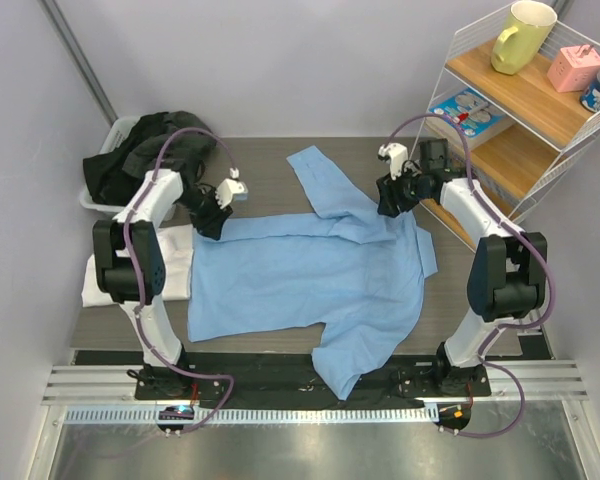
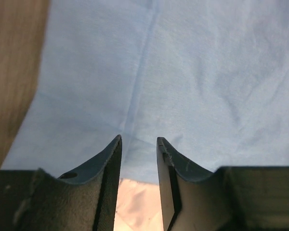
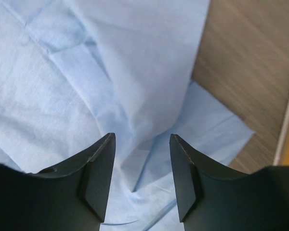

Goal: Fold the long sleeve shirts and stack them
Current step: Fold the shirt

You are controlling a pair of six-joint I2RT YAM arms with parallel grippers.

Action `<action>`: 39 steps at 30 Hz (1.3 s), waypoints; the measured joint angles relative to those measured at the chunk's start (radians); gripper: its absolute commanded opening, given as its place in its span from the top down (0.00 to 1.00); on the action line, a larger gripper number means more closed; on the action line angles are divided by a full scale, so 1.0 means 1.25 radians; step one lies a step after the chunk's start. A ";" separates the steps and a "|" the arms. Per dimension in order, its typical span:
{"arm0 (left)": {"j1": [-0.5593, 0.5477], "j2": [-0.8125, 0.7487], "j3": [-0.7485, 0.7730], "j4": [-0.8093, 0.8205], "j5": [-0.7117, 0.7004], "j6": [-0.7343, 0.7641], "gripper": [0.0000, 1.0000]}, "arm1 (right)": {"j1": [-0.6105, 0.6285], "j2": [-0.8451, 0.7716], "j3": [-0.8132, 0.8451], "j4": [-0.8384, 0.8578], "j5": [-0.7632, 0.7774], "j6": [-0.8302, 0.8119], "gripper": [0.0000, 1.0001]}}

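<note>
A light blue long sleeve shirt (image 1: 310, 275) lies spread across the middle of the table, one sleeve reaching to the back and another hanging over the near edge. A white shirt (image 1: 180, 262) lies folded at the left, partly under the blue one's edge. My left gripper (image 1: 212, 222) hovers over the blue shirt's back left corner. In the left wrist view it (image 2: 139, 142) is open, with mostly blue cloth (image 2: 183, 72) below it. My right gripper (image 1: 390, 205) sits over the creased folds at the back right. It (image 3: 142, 137) is also open, above wrinkled blue cloth (image 3: 86, 72).
A white bin (image 1: 108, 150) full of dark clothes stands at the back left. A wire shelf (image 1: 520, 130) at the right holds a yellow mug (image 1: 522, 35) and a pink box (image 1: 577, 68). Bare wooden table (image 3: 250, 62) shows beside the shirt.
</note>
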 measured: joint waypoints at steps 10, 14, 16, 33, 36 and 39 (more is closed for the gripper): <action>-0.011 -0.002 0.056 0.097 -0.041 -0.226 0.64 | -0.019 0.070 0.081 -0.007 0.004 0.053 0.51; -0.031 0.049 0.042 0.132 -0.076 -0.280 0.66 | -0.017 0.150 0.077 -0.013 0.038 0.052 0.53; -0.045 0.075 0.028 0.146 -0.093 -0.303 0.66 | -0.017 0.180 0.070 -0.015 0.061 0.044 0.53; -0.136 0.143 0.044 0.202 -0.147 -0.432 0.64 | -0.070 0.227 0.090 -0.050 0.116 -0.065 0.43; -0.130 0.136 0.038 0.206 -0.127 -0.431 0.58 | -0.067 0.223 0.134 -0.078 0.071 -0.055 0.33; -0.114 0.107 0.022 0.221 -0.076 -0.428 0.50 | -0.052 0.206 0.184 -0.081 0.031 -0.022 0.22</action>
